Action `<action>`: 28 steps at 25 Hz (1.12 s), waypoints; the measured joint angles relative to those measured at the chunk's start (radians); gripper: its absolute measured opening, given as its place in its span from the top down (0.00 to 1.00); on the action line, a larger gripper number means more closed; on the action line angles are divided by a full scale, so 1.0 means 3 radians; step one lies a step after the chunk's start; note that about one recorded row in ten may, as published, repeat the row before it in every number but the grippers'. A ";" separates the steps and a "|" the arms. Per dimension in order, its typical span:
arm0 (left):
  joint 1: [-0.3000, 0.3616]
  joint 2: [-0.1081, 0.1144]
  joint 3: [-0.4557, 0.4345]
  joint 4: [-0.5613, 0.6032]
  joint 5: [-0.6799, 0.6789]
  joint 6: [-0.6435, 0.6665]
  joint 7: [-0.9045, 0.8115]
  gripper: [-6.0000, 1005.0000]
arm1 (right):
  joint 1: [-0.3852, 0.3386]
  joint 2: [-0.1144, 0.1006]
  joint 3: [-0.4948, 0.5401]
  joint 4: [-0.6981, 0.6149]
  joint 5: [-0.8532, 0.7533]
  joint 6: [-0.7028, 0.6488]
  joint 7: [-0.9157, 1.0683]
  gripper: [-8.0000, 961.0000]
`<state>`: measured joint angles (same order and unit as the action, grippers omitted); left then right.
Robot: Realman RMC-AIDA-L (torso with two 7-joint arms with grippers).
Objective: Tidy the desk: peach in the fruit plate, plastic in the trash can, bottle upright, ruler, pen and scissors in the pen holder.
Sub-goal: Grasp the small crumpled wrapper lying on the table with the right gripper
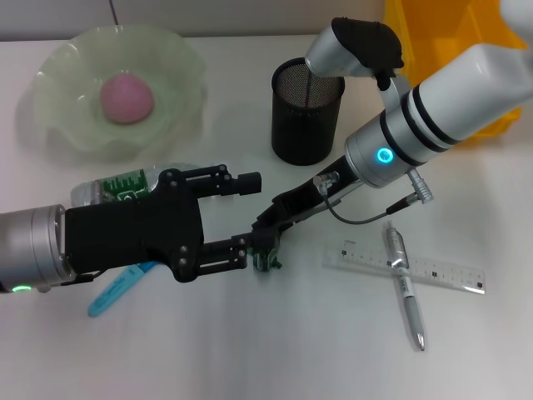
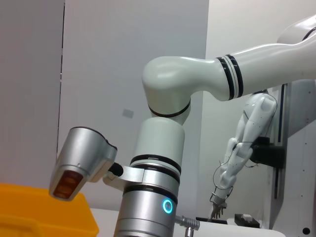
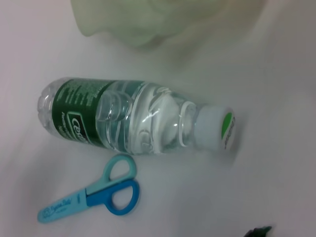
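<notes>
One peach [image 1: 127, 97] in the fruit plate [image 1: 62, 125], one bottle [image 3: 133, 118] (lying flat), one scissors [image 3: 94, 195], ruler [image 1: 450, 272], pen [image 1: 404, 285], left gripper [image 1: 247, 215] released, right gripper [image 1: 266, 250] part open, closing on a small green object.

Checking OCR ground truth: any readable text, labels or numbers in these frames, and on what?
Bottle label: white brand word starting "Ce", the rest unreadable; smaller print blurred.
Scissors sheath: a printed line, too blurred to read.
Ruler: tick marks and numerals, too small to read.
Nothing else readable.
</notes>
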<state>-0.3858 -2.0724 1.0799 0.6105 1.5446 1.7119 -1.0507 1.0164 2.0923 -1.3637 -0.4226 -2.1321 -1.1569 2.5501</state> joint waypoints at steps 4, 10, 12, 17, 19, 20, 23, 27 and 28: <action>-0.0002 0.0000 0.0000 0.0000 -0.0002 0.0000 0.0000 0.36 | 0.0001 0.0000 0.0000 -0.0004 0.0000 0.0001 -0.0009 0.53; -0.0003 0.0000 0.0000 0.0000 -0.0005 -0.0008 0.0000 0.36 | -0.0011 0.0000 0.0000 -0.0014 0.0000 0.0000 -0.0058 0.65; -0.0003 0.0000 0.0000 0.0000 -0.0005 -0.0012 0.0000 0.36 | -0.0012 0.0000 0.0000 -0.0015 0.0000 0.0000 -0.0077 0.69; -0.0007 0.0000 0.0000 0.0000 -0.0009 -0.0019 0.0000 0.36 | -0.0016 0.0000 0.0000 -0.0028 0.0002 -0.0011 -0.0091 0.83; -0.0007 0.0000 0.0000 0.0000 -0.0011 -0.0020 0.0001 0.36 | -0.0032 0.0000 0.0000 -0.0064 0.0048 -0.0027 -0.0110 0.87; -0.0007 0.0000 0.0000 0.0000 -0.0013 -0.0020 0.0002 0.36 | -0.0064 0.0000 0.0000 -0.0109 0.0159 -0.0070 -0.0173 0.87; -0.0008 0.0000 0.0000 0.0000 -0.0025 -0.0021 0.0008 0.36 | -0.0101 -0.0003 0.0000 -0.0162 0.0276 -0.0136 -0.0235 0.89; -0.0008 0.0004 0.0000 0.0000 -0.0028 -0.0023 0.0013 0.36 | -0.0120 -0.0011 -0.0008 -0.0239 0.0326 -0.0294 -0.0259 0.86; -0.0008 0.0004 0.0000 0.0000 -0.0029 -0.0024 0.0018 0.36 | -0.0112 -0.0014 -0.0028 -0.0243 0.0324 -0.0333 -0.0257 0.84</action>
<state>-0.3882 -2.0712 1.0799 0.6105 1.5360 1.7046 -1.0453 0.9829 2.0881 -1.3721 -0.4956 -2.0349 -1.2568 2.4729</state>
